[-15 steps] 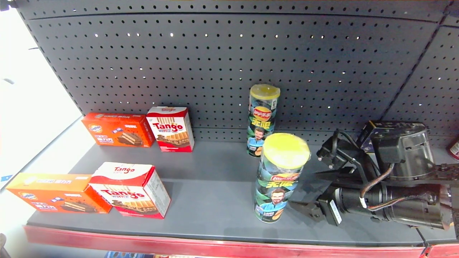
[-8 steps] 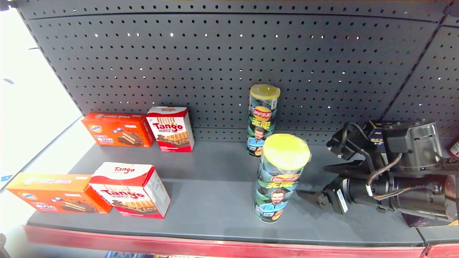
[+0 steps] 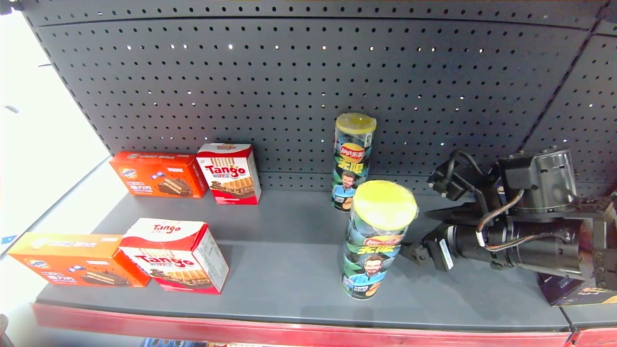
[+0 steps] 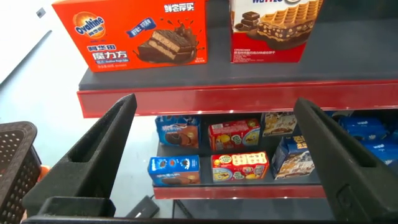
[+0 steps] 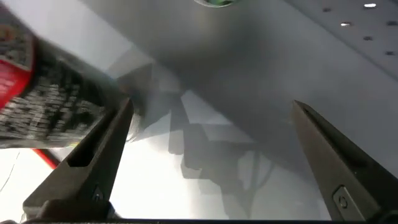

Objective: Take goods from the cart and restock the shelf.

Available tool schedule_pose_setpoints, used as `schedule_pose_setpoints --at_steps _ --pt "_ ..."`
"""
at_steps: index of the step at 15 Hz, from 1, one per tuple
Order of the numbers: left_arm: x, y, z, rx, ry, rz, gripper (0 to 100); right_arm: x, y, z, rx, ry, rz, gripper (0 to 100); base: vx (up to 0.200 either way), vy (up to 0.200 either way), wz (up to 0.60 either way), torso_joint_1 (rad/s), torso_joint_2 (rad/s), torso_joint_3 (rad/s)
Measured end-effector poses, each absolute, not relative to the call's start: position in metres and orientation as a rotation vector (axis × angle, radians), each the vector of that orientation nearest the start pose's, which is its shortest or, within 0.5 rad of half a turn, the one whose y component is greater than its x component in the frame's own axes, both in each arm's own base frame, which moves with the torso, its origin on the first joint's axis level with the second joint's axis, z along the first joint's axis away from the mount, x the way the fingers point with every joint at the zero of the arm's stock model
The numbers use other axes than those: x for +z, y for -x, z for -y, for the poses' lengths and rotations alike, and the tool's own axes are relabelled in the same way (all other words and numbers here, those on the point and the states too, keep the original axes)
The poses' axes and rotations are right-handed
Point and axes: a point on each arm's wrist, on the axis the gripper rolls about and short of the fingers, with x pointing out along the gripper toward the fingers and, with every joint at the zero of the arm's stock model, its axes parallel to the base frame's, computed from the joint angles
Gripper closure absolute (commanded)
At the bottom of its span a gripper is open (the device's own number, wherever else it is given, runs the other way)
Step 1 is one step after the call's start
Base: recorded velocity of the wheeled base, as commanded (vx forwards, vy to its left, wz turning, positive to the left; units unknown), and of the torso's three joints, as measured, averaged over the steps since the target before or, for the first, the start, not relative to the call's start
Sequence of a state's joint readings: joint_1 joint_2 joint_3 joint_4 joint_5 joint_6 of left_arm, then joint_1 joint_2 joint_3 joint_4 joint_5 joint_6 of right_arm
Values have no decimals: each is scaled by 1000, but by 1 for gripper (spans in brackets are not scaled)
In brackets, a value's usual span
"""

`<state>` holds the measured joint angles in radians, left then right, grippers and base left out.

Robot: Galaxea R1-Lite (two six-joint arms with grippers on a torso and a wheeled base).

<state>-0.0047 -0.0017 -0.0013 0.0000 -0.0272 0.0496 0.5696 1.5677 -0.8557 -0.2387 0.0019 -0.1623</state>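
Grey metal shelf deck (image 3: 289, 250), perforated back panel (image 3: 289, 96) behind it.

- 2 chip cans, both upright, yellow lids. Front can (image 3: 373, 241) stands near the deck's front edge; rear can (image 3: 353, 161) stands against the back panel, just behind and slightly left of it.
- 2 wafer boxes: rear wafer box (image 3: 230, 173) by the back panel, front wafer box (image 3: 176, 255) near the front edge.
- 2 orange boxes, each touching the left side of a wafer box: rear orange box (image 3: 158, 173), front orange box (image 3: 77, 260).
- Right gripper (image 3: 417, 232) slants down over the deck, just right of the front can, pointing at it. Jaws spread wide, nothing between them – the can stands free.
- Left gripper (image 4: 214, 101) is below and in front of the shelf, facing its red front lip (image 4: 348, 96). Jaws released, holding nothing.
- Lower shelf (image 4: 249, 190) carries small packaged goods. Dark mesh basket (image 4: 15, 162) at the side.
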Motion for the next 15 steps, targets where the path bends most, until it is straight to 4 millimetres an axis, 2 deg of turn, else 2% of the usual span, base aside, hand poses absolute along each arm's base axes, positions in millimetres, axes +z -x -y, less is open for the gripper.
schedule_pose_setpoints --at_steps 7,11,15 --pt "76 23 1 -33 -50 4 0 192 -222 -154 634 302 -427 0 0 0 0 0 0 0" --pt "76 23 1 -34 -51 4 0 183 -216 -146 609 313 -460 0 0 0 0 0 0 0" --pt "76 23 1 -34 -50 4 0 185 -214 -144 607 311 -452 0 0 0 0 0 0 0"
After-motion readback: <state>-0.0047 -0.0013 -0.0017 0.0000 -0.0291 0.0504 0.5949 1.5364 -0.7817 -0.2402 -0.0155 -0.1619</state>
